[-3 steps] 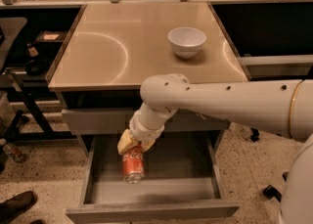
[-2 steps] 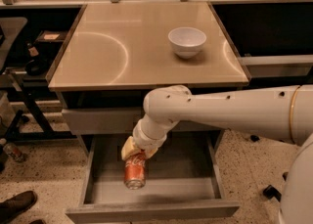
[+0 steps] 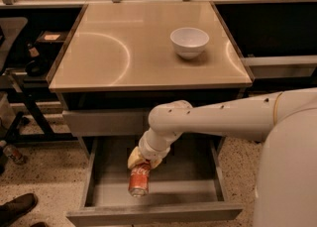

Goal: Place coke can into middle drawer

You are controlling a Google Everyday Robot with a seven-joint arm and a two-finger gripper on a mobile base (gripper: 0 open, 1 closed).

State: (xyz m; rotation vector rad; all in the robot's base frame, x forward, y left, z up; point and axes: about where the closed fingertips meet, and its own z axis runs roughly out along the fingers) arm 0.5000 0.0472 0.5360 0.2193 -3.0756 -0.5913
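Coke can (image 3: 139,181) gripped by gripper (image 3: 142,164) over open middle drawer (image 3: 158,213) | white bowl (image 3: 189,41) on tan tabletop (image 3: 124,47) (speckled floor (image 3: 44,171))

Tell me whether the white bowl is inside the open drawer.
No, the white bowl sits on the cabinet top; the gripper is over the open drawer at the coke can.

Drawer (image 3: 198,194) pulled open; floor bare at 3 and 9 o'clock of can (image 3: 139,180), wider room on the 3 o'clock side; gripper (image 3: 142,162) just above can, clamped on its top, left of drawer centre; arm (image 3: 218,119) enters from 3 o'clock, crosses above drawer's rear right, blocks descent there; closed front (image 3: 104,122) and tabletop (image 3: 124,47) edge overhang at 12 o'clock; drawer walls bound 3, 6, 9 o'clock; tabletop open except bowl (image 3: 189,41) at its 2 o'clock.
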